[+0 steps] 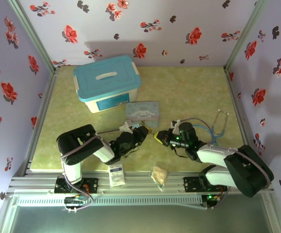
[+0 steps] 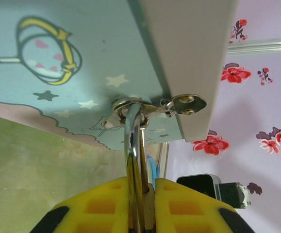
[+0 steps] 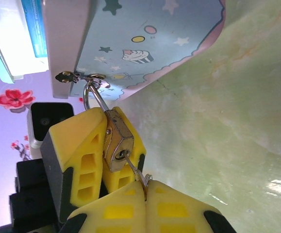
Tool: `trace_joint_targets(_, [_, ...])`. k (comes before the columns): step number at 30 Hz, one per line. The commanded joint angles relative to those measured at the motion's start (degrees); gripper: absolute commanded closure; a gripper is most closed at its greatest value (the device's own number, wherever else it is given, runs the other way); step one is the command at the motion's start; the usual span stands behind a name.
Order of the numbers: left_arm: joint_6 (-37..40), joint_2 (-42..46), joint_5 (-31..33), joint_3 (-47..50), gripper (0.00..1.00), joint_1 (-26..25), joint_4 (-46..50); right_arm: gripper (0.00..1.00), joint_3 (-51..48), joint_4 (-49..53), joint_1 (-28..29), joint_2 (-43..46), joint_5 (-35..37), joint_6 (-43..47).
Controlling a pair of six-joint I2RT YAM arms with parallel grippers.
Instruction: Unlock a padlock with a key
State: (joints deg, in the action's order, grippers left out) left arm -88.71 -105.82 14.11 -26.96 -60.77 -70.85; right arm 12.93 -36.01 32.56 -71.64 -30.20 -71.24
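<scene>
The brass padlock hangs by its silver shackle from the hasp of the cartoon tin. My left gripper is shut on the padlock, its yellow fingers pressed on both sides of the body, with the shackle rising to the tin's latch. The slim key sits with its tip in the keyhole. My right gripper is shut on the key's head. From above, the left gripper and right gripper meet just in front of the tin.
A white box with a blue lid stands behind the tin. A stethoscope lies at the right. A white packet and a beige wrapped lump rest on the near rail. Floral walls enclose the green mat.
</scene>
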Motion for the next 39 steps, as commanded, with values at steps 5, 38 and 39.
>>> trace_joint_targets(5, [2.7, 1.0, -6.1, -2.5, 1.00, -1.7, -4.6, 1.00, -0.2, -14.3, -0.8, -3.6, -2.4, -7.6])
trace_joint_targets(38, [3.8, 1.4, -9.6, -4.0, 1.00, -1.9, -4.5, 1.00, 2.2, -32.2, -3.0, -16.7, -7.2, -11.3])
trace_joint_targets(39, [3.1, 1.0, -9.5, -3.8, 1.00, -1.8, -4.5, 1.00, 2.8, -26.6, -2.3, -14.7, -5.6, -8.6])
